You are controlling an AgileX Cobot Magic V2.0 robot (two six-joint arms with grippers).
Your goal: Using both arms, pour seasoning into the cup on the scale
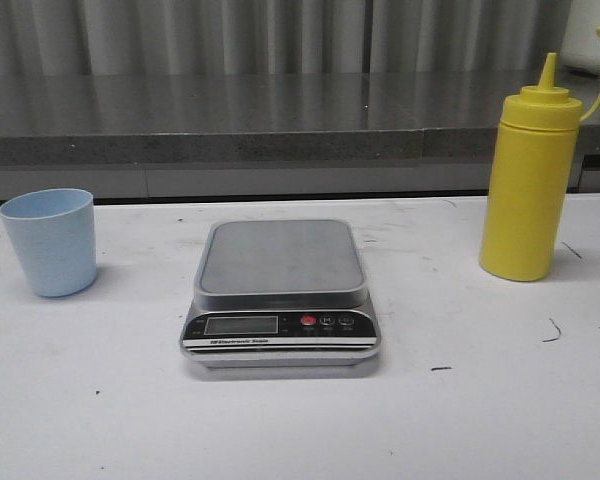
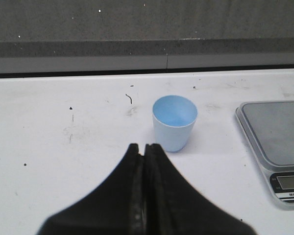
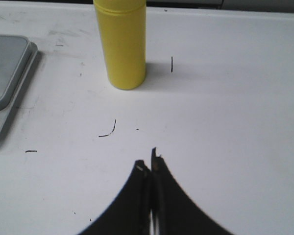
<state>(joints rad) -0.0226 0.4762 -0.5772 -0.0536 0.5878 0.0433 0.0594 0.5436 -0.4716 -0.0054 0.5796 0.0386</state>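
Observation:
The pale blue cup stands upright and empty on the white table at the left. The scale sits in the middle with nothing on its grey platform. The yellow seasoning bottle stands upright at the right, its cap off and hanging on its tether. Neither arm shows in the front view. In the left wrist view my left gripper is shut and empty, a short way short of the cup. In the right wrist view my right gripper is shut and empty, well short of the bottle.
A grey stone ledge runs along the back of the table. The scale's edge shows in the left wrist view and in the right wrist view. Small dark marks dot the tabletop.

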